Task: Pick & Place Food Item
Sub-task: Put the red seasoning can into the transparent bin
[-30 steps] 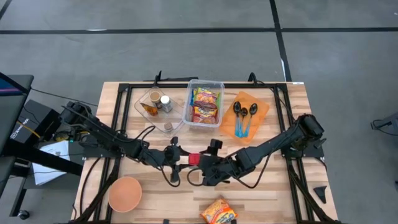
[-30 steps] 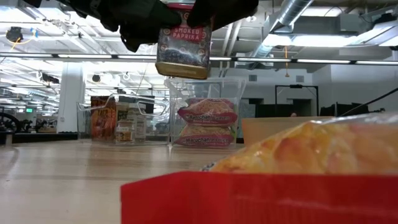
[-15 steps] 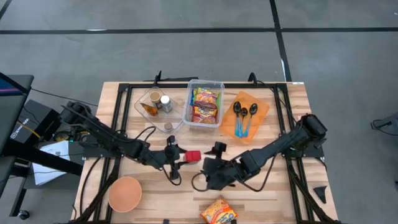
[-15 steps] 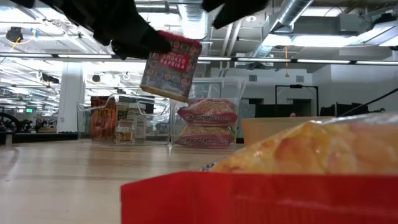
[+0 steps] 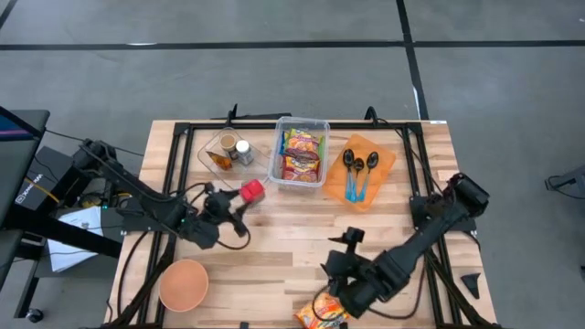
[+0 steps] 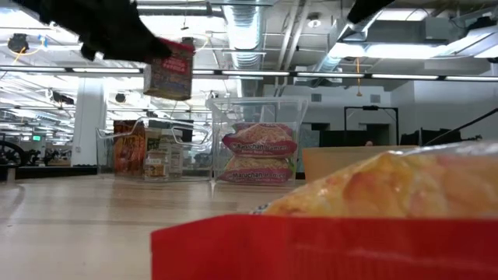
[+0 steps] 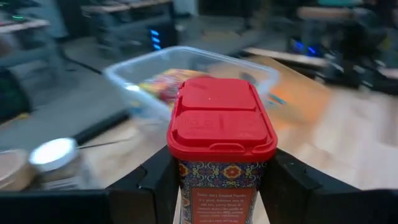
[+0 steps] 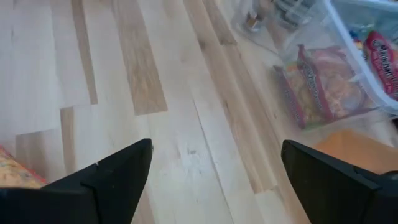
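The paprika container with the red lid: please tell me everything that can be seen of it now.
The paprika container is a small box-shaped tin or jar with a glossy red flip-top lid and a patterned label in blue, red and white. The left gripper is shut on it, one dark finger on each side below the lid. It hangs in the air above the wooden table, touching nothing else, close to the clear spice bin. In the low view it looks slightly tilted.

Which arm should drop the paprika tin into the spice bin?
Left. The left gripper already holds the paprika tin right beside the spice bin; the right gripper is open, down by the table's front edge.
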